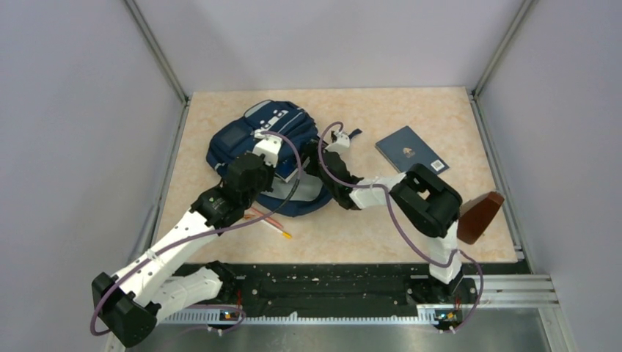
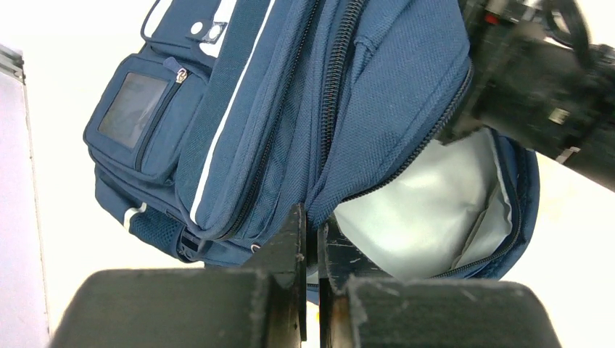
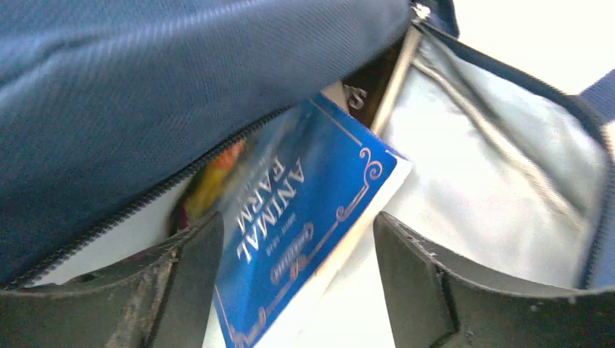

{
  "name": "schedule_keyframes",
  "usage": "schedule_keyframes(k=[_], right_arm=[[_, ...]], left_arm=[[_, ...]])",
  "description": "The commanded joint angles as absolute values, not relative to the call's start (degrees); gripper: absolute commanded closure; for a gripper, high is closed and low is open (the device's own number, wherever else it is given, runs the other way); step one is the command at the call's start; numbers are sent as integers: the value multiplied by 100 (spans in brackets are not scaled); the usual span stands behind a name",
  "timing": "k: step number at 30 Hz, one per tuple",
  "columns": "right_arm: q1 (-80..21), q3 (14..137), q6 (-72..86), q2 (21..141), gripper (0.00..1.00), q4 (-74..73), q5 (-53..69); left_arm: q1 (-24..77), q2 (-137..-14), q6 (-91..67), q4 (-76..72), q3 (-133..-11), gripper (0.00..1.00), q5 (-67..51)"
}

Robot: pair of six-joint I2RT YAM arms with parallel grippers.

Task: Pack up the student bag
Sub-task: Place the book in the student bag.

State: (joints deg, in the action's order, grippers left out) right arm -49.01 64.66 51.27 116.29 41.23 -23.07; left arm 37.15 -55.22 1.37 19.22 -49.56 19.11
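A: What is around the table (image 1: 440, 117)?
B: Plain pale grey walls (image 1: 73, 110) on three sides, metal posts (image 1: 158, 51) at the far corners. Its top is beige and marbled, evenly lit.

A dark navy flat book (image 1: 411, 150) with a pale emblem lies in the far half of the beige marbled counter (image 1: 455, 110), right of middle. A glossy brown rounded object (image 1: 480, 217) sits at the right edge. Thin orange sticks (image 1: 273, 222), perhaps pencils, lie towards the near edge, left of middle. A bright blue paperback titled Animal Farm (image 3: 304, 217) lies tilted.
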Motion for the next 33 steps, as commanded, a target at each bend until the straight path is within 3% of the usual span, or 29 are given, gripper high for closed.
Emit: schedule_keyframes(k=[1,7,13,17,21,33], right_arm=[[-5002,5668,4160,10371,24,4638,-2302],[-4995,4195,3458,8493,13,3245,-2611],[-4436,4458,2345,7606,6,413,-2887],[-3281,4780,1662,7940,6,-497,-2175],[-2675,5338,1077,8726,5,-1153,-2240],[-1076,7466,1015,10661,2,-1341,-1403]], left_arm=[[3621,-5351,-138,1197,-5008,100,1909],[3443,-5310,-176,1184,-4959,100,1978],[3397,-5319,-193,1211,-4949,100,1873],[3393,-5304,-193,1202,-4907,100,1857],[3386,-5321,-189,1203,-4892,100,1859],[3360,-5502,-185,1272,-4922,100,1880]])
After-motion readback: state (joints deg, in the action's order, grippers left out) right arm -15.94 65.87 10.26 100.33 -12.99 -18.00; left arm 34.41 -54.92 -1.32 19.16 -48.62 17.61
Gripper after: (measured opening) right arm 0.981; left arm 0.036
